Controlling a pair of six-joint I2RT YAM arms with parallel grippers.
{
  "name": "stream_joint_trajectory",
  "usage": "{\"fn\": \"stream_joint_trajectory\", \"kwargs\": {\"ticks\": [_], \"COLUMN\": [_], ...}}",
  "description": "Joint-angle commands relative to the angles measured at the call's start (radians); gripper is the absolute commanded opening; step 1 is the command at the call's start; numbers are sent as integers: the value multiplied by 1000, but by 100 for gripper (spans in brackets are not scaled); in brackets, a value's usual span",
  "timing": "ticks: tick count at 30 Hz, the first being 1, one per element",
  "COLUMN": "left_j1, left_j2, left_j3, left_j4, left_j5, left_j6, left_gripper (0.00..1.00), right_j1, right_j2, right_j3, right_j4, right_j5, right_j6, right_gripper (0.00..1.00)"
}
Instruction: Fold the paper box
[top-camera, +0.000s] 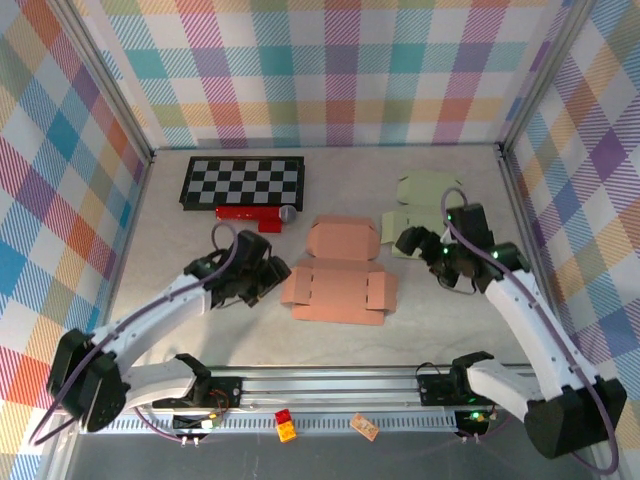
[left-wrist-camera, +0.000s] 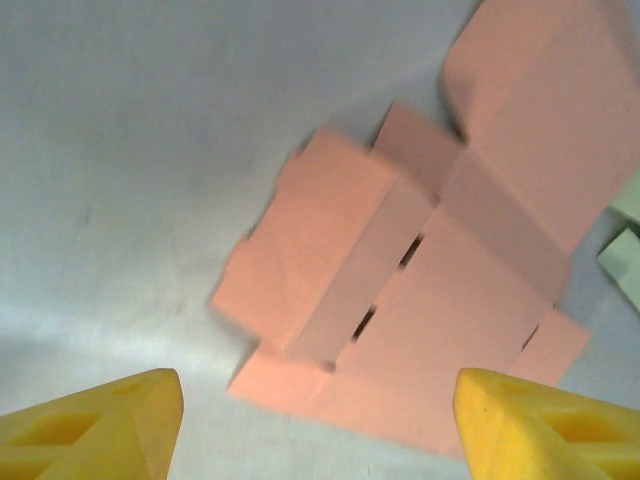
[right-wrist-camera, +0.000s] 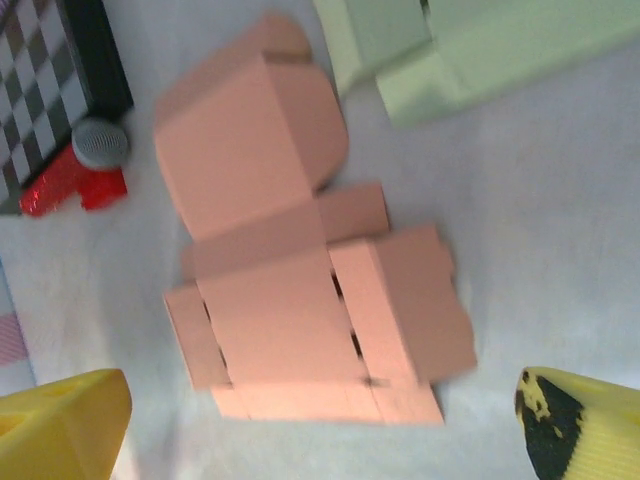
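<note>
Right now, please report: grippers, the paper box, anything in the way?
Left gripper open, right gripper open, both empty. Pink paper box unfolded on table, between them. Green cardboard lies by right gripper, off the box.

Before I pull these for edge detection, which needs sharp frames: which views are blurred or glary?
Top external: sharp and evenly lit, the pink paper box crisp, no harsh glare. Left wrist: box edges smeared, the yellow fingertips soft. Right wrist: blur throughout, checkerboard squares smudged.

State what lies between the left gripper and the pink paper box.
Bare grey table, seen in the left wrist view, separates the left gripper from the pink paper box.
</note>
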Motion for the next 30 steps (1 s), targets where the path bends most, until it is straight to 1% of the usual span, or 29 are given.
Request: {"fn": "stream_joint_trajectory", "kwargs": {"ticks": [1, 6, 9, 12, 14, 18, 23, 27, 30], "left_j1": [-19, -46, -75, -111, -130, -152, -161, -160, -162], "left_j2": [-67, -44, -17, -7, -11, -14, 29, 73, 97], "left_j3": [-100, -185, -220, -282, -301, -330, -377, -378, -389], "left_j4": [176, 361, 439, 529, 534, 529, 656, 707, 732], "left_j5": [50, 47, 36, 12, -6, -28, -49, -59, -58], "left_j6": [-217, -345, -420, -508, -558, -606, -643, -643, -649], "left_gripper": [70, 66, 62, 61, 60, 57, 53, 48, 47], "right_j1": [3, 14, 16, 18, 17, 17, 18, 18, 18], "right_j2": [-93, -107, -107, -115, -116, -121, -116, -114, -108], "right_j3": [-99, -227, -277, -319, -337, -360, -389, -399, -395], "right_j4": [65, 170, 222, 269, 292, 312, 350, 354, 356], "right_j5": [-178, -268, -291, -302, -309, -313, -332, -337, -338], "right_j6": [95, 183, 239, 284, 306, 330, 362, 373, 373], "right_gripper": [96, 91, 90, 89, 89, 89, 88, 87, 87]}}
